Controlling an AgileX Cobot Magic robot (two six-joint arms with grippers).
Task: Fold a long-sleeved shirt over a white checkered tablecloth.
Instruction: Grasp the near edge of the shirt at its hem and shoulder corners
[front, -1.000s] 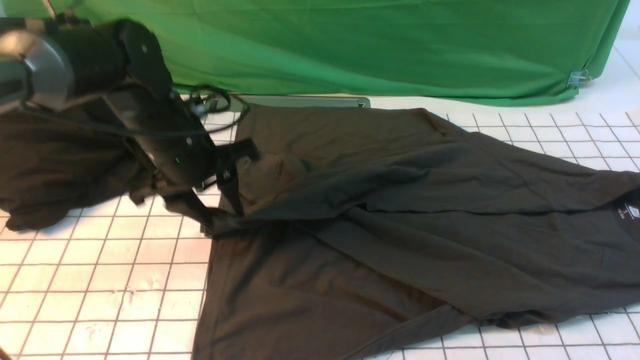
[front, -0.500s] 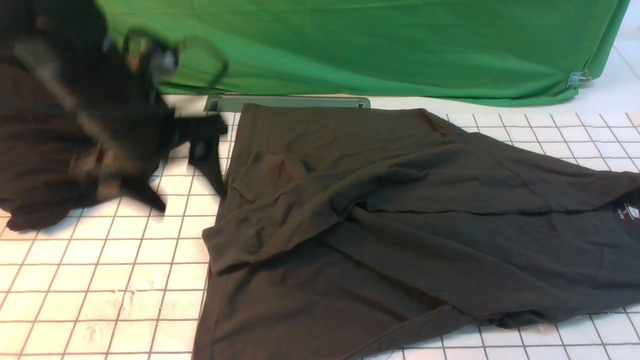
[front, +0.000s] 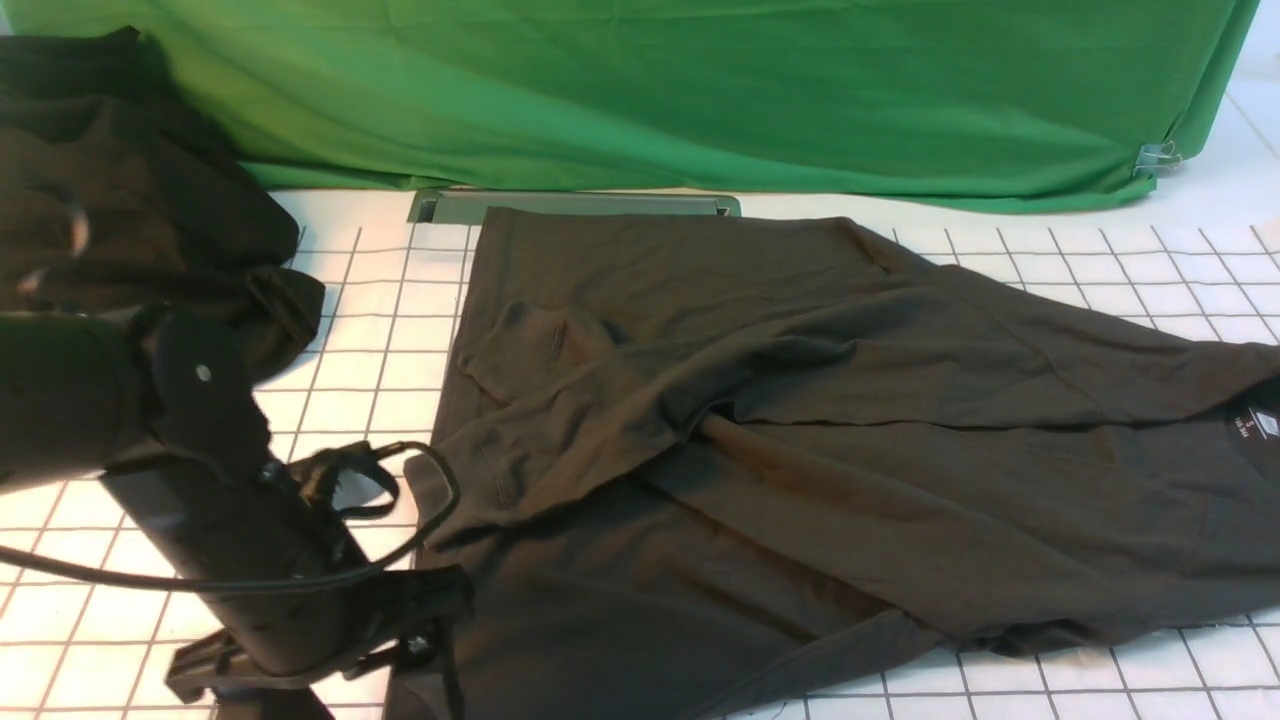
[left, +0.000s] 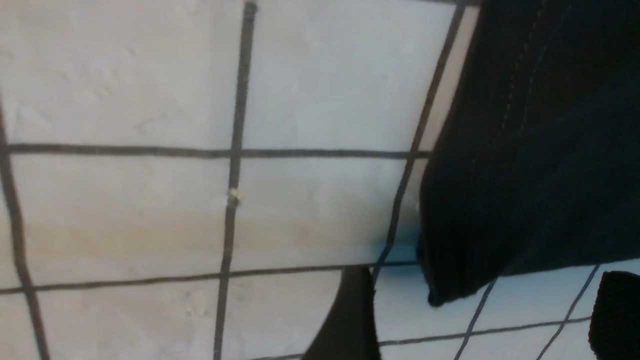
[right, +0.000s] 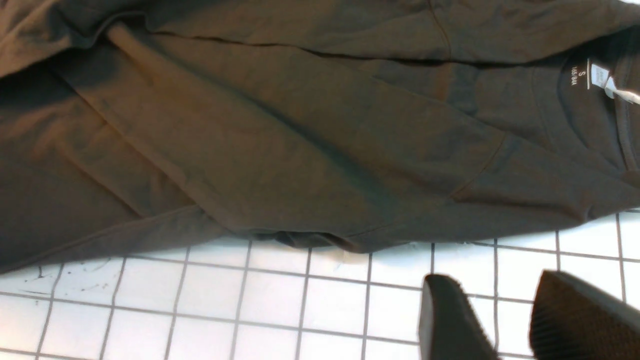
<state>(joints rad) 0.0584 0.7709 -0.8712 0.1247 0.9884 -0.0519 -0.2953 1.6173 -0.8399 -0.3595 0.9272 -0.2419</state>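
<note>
A: Green drape (front: 700, 90) across 12 o'clock, white checkered tablecloth (front: 1100, 270) covering the bench. Where's the garment?
B: The long-sleeved shirt (front: 800, 480) lies spread from centre out to 3 o'clock. Neck label (front: 1266, 424) at 3, hem facing 9. Both sleeves are laid across the body, rumpled.
A: Grippers?
B: Both apart, nothing held. The left jaws stand wide at 7 o'clock, just beside the near hem corner (left: 450, 270). Wrist view puts that corner between the fingers (left: 350, 320), not pinched. The right jaws hang over bare tablecloth just off the shirt's near edge, collar end, roughly 4 o'clock. Out of the front view.
A: Handling?
B: Thin soft knit, by the look. Light, limp, zero stiffness. It'll drape and bunch, and the layers will likely slide on each other.
A: Grip points?
B: I'd take the stitched hem corner on the left, both layers in one pinch. Shoulder seam near the collar on the right. Lift both ends together or it sags mid-span.
A: Risk?
B: Pinching the tablecloth along with the hem.
</note>
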